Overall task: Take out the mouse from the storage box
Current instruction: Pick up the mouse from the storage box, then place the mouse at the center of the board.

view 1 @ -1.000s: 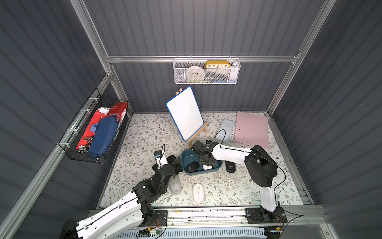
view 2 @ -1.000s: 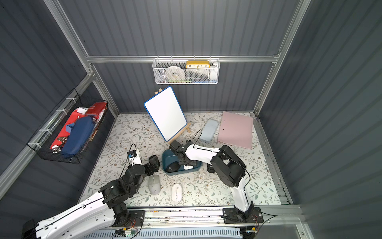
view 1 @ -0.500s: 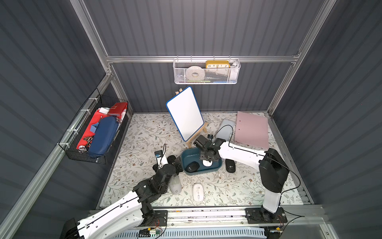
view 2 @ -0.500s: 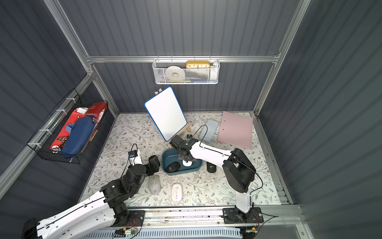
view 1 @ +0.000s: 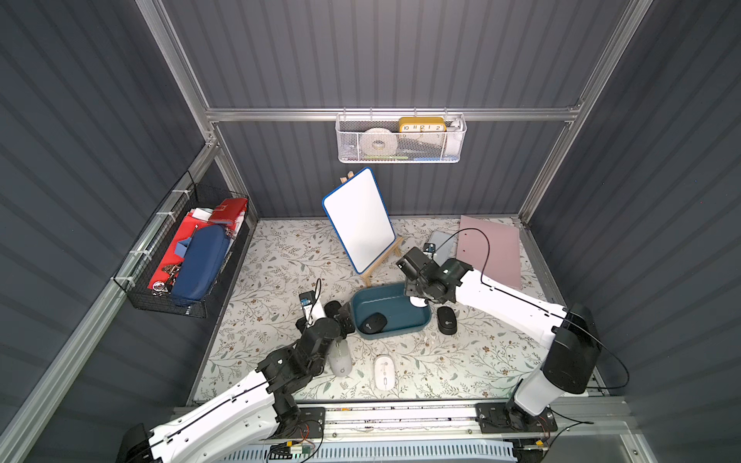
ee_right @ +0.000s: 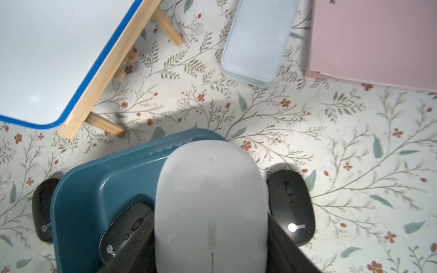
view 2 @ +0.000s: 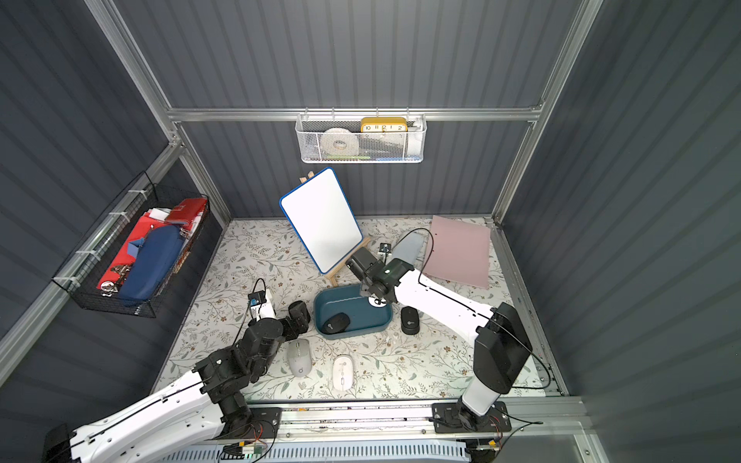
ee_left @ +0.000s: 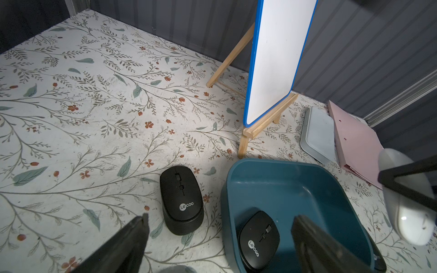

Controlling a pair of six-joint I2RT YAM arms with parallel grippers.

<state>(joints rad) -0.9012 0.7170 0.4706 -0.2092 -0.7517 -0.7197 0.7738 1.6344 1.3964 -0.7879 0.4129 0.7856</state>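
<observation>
Floral mat [view 1: 280, 256]: blue-framed whiteboard [view 1: 358, 218] leans on a wooden easel [view 1: 379, 264] at 12 o'clock of mat centre, pale grey lid [view 1: 441, 242] lies flat at 1 o'clock, pink folder [view 1: 491, 250] just beside it at 2. White mesh basket [view 1: 349, 148] on the back wall at 12 holds a yellow clock [view 1: 421, 124] and a tape roll [view 1: 377, 142]. Black wire basket [view 1: 172, 304] on the side wall at 9 holds a navy case [view 1: 198, 262] over red pouches [view 1: 176, 240].
</observation>
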